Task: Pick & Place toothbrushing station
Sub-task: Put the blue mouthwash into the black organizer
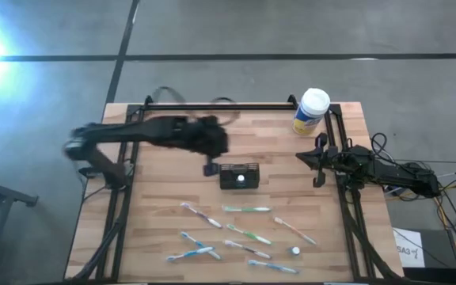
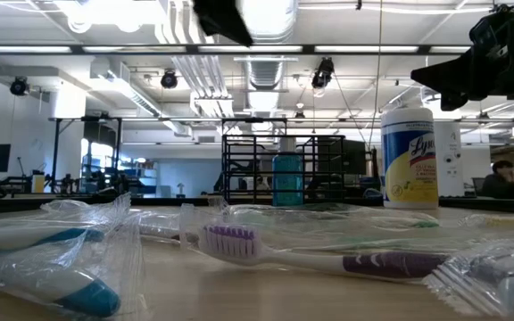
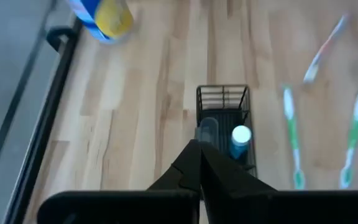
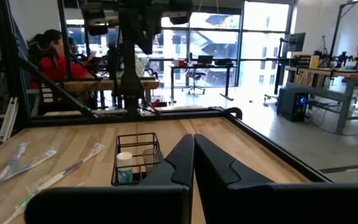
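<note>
At the centre of the high view stands the toothbrushing station (image 1: 239, 176), with the left gripper (image 1: 210, 168) just beside its left end, fingers pressed together, holding nothing. Descending shut could knock it over.

Robotics lab / open-plan workshop, not a home. Exposed ceiling ducts (image 2: 266, 67) and strip lighting overhead, bare concrete floor (image 1: 291, 28) with taped lines. Wooden test surface (image 1: 165, 190) in a black metal frame (image 1: 212, 105), cables trailing off its side. Beyond it: more benches (image 4: 328, 78) with gear and monitors, office chairs (image 4: 194, 78), big windows (image 4: 229, 37). A person in red (image 4: 51, 56) sits at a desk in the back
</note>
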Motion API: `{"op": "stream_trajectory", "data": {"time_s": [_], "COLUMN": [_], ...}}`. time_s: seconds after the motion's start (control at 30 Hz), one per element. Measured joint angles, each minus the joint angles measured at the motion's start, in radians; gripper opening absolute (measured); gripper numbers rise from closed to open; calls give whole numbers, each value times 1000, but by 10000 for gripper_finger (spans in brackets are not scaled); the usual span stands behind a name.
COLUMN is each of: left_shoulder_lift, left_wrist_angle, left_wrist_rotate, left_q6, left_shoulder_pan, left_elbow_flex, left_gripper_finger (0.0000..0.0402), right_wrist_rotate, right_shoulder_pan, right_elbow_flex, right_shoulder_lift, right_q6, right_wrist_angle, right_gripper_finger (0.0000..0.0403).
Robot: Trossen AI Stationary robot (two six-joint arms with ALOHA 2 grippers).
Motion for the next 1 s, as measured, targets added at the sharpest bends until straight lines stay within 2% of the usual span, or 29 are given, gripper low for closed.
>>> {"op": "stream_trajectory", "data": {"time_s": [0.23,0.33,0.5,0.6,1.0], "left_shoulder_lift": [-423,-549,-726,-815,-1131], "left_wrist_angle": [461,565,744,833,859], "left_wrist_rotate": [7,6,4,-11,-10], "left_q6": [-140,-198,-192,-223,-177], "left_shoulder_pan": [0,-6,-73,-78,-76], "left_elbow_flex": [-563,-721,-962,-1065,-1332], "left_gripper_finger": [2,3,2,2,2], "right_wrist_rotate": [0,0,0,0,1], "right_shoulder_pan": [0,0,0,0,0], "right_elbow_flex": [0,0,0,0,0], "right_shoulder_lift": [0,0,0,0,0], "right_q6": [-3,-3,-3,-3,-15], "right_wrist_angle": [0,1,10,13,40], "right_gripper_finger": [8,8,8,8,8]}}
